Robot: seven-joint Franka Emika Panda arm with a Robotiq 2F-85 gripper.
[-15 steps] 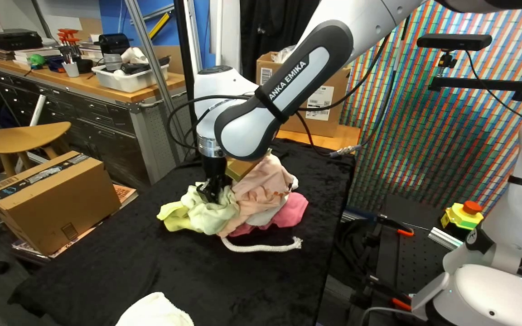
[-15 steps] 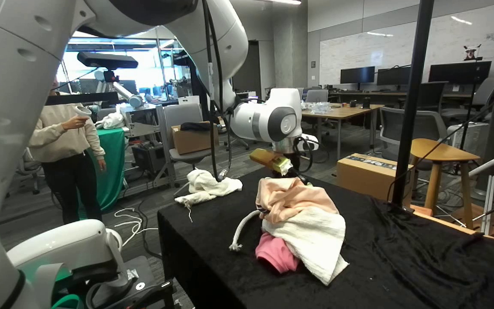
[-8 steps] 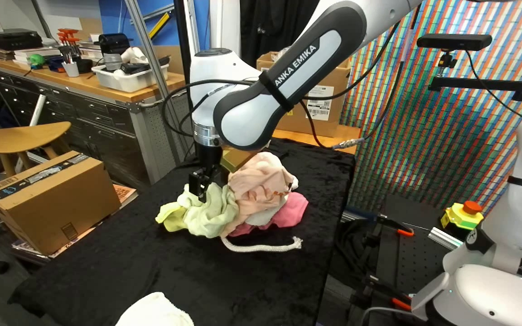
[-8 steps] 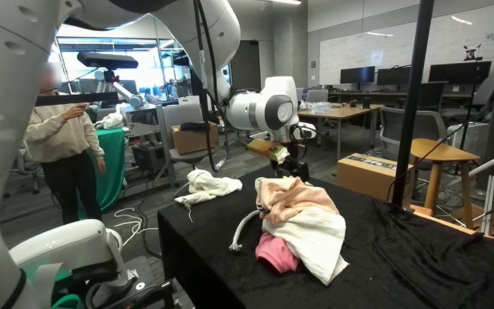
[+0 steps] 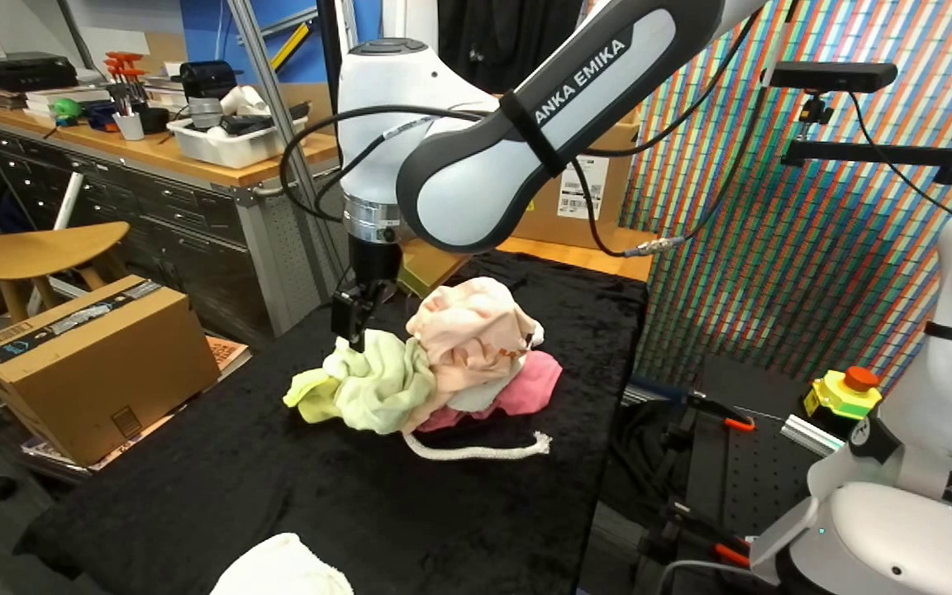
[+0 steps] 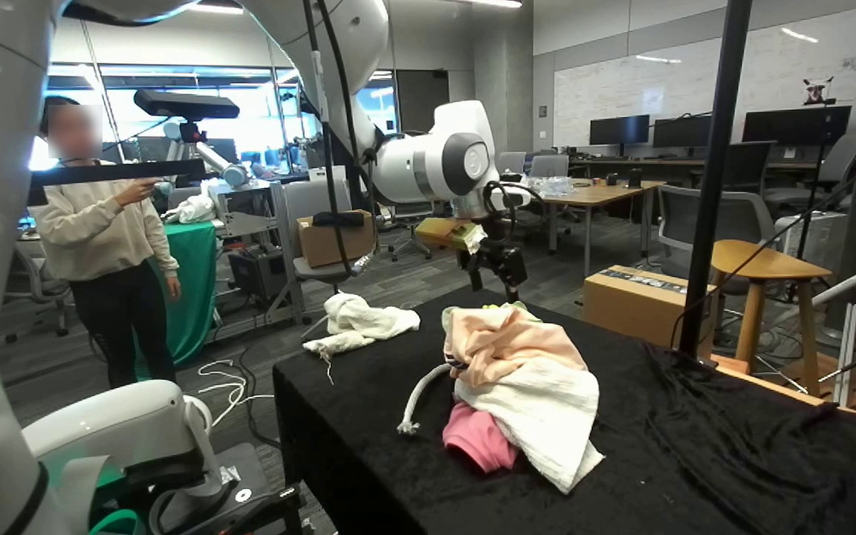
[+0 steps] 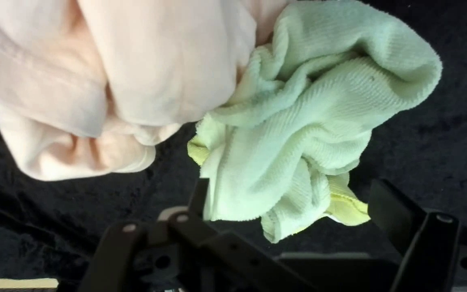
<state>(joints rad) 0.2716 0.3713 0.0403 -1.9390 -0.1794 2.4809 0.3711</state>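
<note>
I hold my pincer (image 7: 290,198) spread wide just above one end of a crumpled pale green cloth (image 7: 298,129) on the black-draped bench (image 5: 410,512), though I cannot tell whether it touches that cloth. In my wrist view a peach cloth (image 7: 168,61) bulges at about ten o'clock of the green one, and a yellow cloth (image 7: 348,202) peeks out at five o'clock. In an exterior view a pink cloth (image 5: 532,384) lies at three o'clock of the green, and a white rope (image 5: 476,454) at four.
</note>
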